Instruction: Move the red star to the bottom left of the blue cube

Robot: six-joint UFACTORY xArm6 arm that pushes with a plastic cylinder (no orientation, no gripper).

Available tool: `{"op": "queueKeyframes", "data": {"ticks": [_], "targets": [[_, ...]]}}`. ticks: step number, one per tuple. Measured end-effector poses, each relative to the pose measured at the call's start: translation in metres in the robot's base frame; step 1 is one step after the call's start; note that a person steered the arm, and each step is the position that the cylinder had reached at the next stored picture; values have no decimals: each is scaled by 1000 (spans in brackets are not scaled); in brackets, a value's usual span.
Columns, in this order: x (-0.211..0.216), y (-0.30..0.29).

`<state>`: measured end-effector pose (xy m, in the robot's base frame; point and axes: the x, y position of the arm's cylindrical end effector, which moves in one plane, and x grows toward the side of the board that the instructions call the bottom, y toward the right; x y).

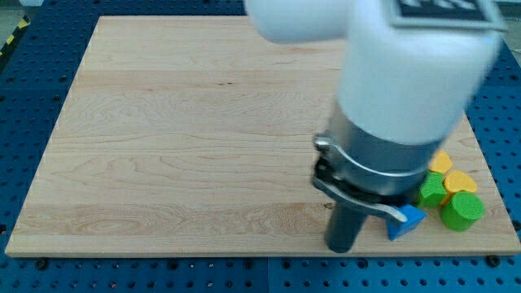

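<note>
The red star does not show in the camera view; the arm's white and grey body may hide it. A blue block (406,220), partly hidden so its shape is unclear, lies near the board's bottom right. My dark rod comes down just to its left, and my tip (341,247) rests on the board near the bottom edge, a short gap left of the blue block.
Right of the blue block lie a green block (431,192), a green cylinder (461,212) and two yellow blocks (441,163) (461,181), close to the wooden board's right edge (485,155). The arm body covers the board's upper right.
</note>
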<state>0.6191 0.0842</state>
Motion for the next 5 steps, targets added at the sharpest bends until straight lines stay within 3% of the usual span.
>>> {"op": "queueKeyframes", "data": {"ticks": [3,5], "targets": [[0,10],[-1,75]]}}
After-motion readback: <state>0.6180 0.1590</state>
